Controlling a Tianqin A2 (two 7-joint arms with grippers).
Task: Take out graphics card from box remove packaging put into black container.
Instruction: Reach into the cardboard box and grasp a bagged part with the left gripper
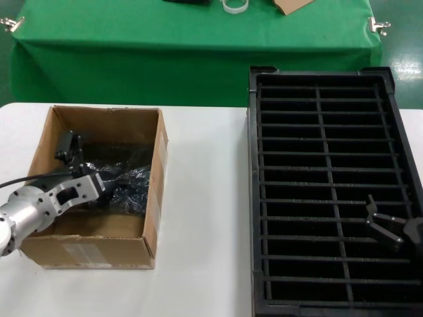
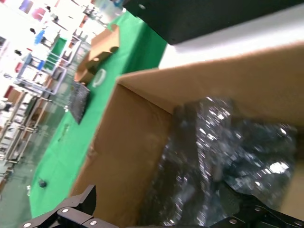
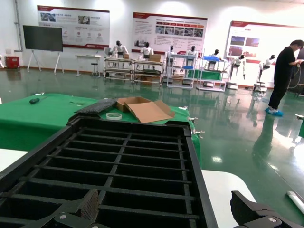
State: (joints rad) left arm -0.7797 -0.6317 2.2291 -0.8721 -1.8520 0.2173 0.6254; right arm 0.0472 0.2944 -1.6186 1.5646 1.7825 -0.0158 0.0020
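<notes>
The brown cardboard box (image 1: 153, 198) stands open on the left of the white table. Inside it lies the packaging (image 1: 132, 185), a crinkly grey-silver bag (image 2: 223, 156). The graphics card is hidden. My left gripper (image 1: 92, 173) reaches down into the box and is open, its fingers (image 2: 80, 204) spread wide with the bag between them (image 2: 164, 213). The black container (image 1: 254, 198) with its many ribbed slots fills the right side (image 3: 133, 161). My right gripper (image 1: 390, 228) hangs open just over the container's near right part, nothing between its fingers (image 3: 168, 209).
White table (image 1: 205, 218) runs between box and container. Behind it stands a green-clothed table (image 1: 132, 46) with a tape roll (image 1: 235, 6) and a cardboard piece (image 1: 291, 5). The box walls close round my left gripper.
</notes>
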